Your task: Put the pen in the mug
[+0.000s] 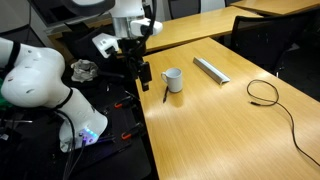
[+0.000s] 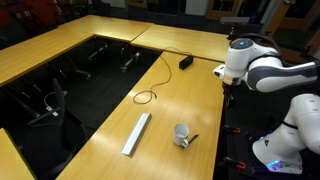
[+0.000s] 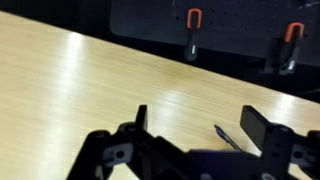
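1. We see the end effector (image 1: 144,78) hanging above the near edge of the desk (image 1: 230,125), close to the mug (image 1: 173,80) but clear of it.
2. In the wrist view the end effector (image 3: 197,122) is spread wide. Its two fingers (image 3: 140,118) stand well apart, with bare wood between them and nothing pinched.
3. The pen (image 1: 166,95) lies on the desk just beside the mug, on the side nearer the desk's edge. We cannot tell whether it touches the mug's base.
4. In an exterior view the pen (image 2: 194,138) shows as a short dark stick next to the mug (image 2: 182,134), outside it.
5. In the wrist view only one end of the pen (image 3: 226,137) shows, low between the fingers.
6. A flat grey bar (image 1: 211,69) lies beyond the mug, well apart from it, and a black looped cable (image 1: 265,92) lies farther along the desk.
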You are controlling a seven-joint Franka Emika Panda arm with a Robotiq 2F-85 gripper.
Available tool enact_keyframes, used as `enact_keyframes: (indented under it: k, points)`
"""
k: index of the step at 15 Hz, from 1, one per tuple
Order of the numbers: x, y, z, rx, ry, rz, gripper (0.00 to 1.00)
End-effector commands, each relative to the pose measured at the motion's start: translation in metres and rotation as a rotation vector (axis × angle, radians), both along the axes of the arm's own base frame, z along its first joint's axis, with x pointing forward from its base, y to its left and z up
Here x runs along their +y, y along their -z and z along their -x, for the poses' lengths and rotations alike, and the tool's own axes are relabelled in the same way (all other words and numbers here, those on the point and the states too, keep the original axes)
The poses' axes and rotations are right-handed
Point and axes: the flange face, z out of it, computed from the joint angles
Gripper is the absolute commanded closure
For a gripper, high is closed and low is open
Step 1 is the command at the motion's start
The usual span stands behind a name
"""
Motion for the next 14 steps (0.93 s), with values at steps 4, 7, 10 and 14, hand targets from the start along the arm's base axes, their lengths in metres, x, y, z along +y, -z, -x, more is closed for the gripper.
enact_keyframes:
  k: [4,7,10,14]
  points:
    - [0.030,0.037,-0.032,-0.090,-0.349,-0.093,0.00]
    - [0.048,0.049,-0.042,-0.106,-0.510,-0.154,0.00]
    - [0.065,0.061,-0.040,-0.057,-0.567,-0.228,0.00]
    - [0.064,0.062,-0.037,-0.030,-0.535,-0.208,0.00]
